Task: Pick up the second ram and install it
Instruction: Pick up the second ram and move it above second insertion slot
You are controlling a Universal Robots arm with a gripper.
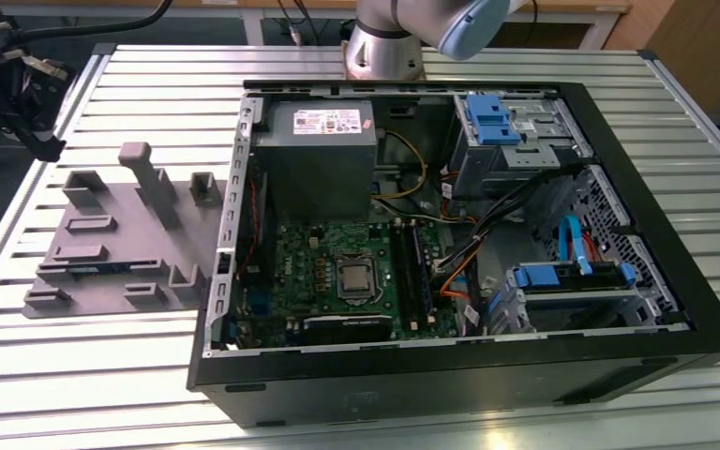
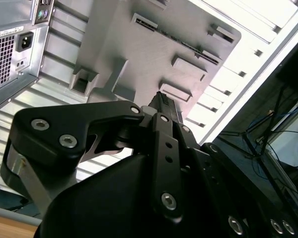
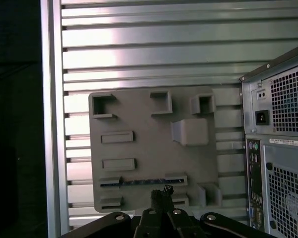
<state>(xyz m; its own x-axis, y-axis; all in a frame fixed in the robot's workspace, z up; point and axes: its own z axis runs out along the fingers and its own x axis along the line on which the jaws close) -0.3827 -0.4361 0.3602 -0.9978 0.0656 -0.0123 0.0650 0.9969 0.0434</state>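
On the exterior view's left, a grey tray [image 1: 116, 246] with upright blocks lay on the slatted metal table [image 1: 72, 375]. The second ram [image 3: 139, 182] stood on edge in a long slot of that tray and appeared in the first wrist view as a thin dark-blue strip. The gripper [image 3: 162, 194] hung over the tray, above the end where the ram sat, and was not touching it. In both wrist views its jaws were pressed together with nothing between them. On the exterior view's right, the open computer case [image 1: 660, 309] sat just beside the tray. Inside it were the green motherboard [image 1: 322, 262], a grey power supply [image 1: 316, 150] and blue drive brackets [image 1: 491, 117].
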